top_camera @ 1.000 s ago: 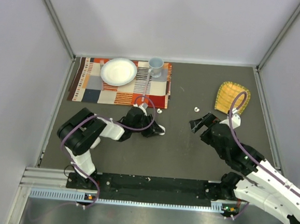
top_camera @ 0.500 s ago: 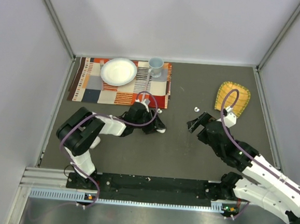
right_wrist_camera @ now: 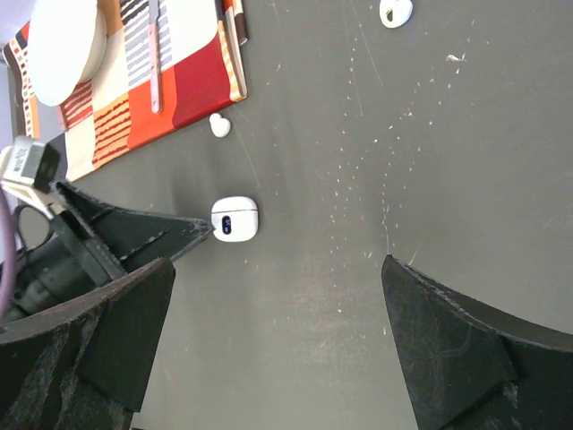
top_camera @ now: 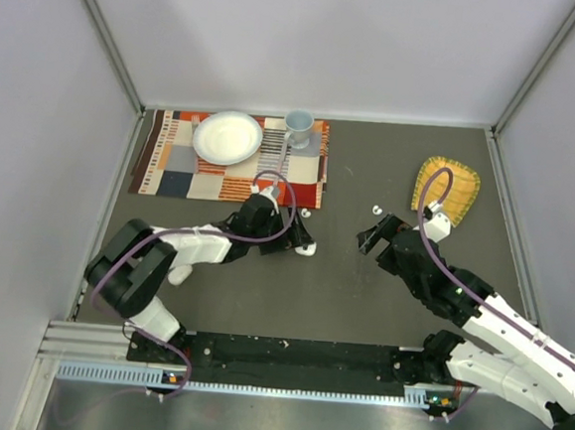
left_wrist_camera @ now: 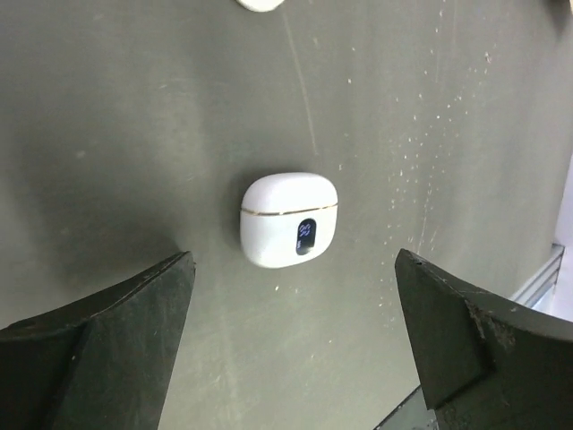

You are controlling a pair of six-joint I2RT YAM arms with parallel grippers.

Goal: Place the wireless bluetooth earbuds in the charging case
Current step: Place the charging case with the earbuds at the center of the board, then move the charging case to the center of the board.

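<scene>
The charging case (left_wrist_camera: 288,219) lies closed on the dark table, a small lit display on its front. My left gripper (left_wrist_camera: 294,269) is open, and the case rests just beyond its fingertips, free of both. In the top view the case (top_camera: 307,249) shows at the tip of the left gripper (top_camera: 297,239). One earbud (top_camera: 306,213) lies by the placemat's corner, another earbud (top_camera: 376,209) farther right. My right gripper (top_camera: 375,235) is open and empty. The right wrist view shows the case (right_wrist_camera: 235,219) and both earbuds (right_wrist_camera: 219,124) (right_wrist_camera: 395,12) ahead of the right gripper (right_wrist_camera: 277,262).
A patterned placemat (top_camera: 201,173) at the back left carries a white plate (top_camera: 227,137), a cup (top_camera: 297,126) and a utensil (top_camera: 282,155). A yellow woven dish (top_camera: 447,186) sits at the back right. Grey walls enclose the table.
My left gripper has gone from shut to open and let go of the case, which now lies on the table. The right arm has crept slightly left.
</scene>
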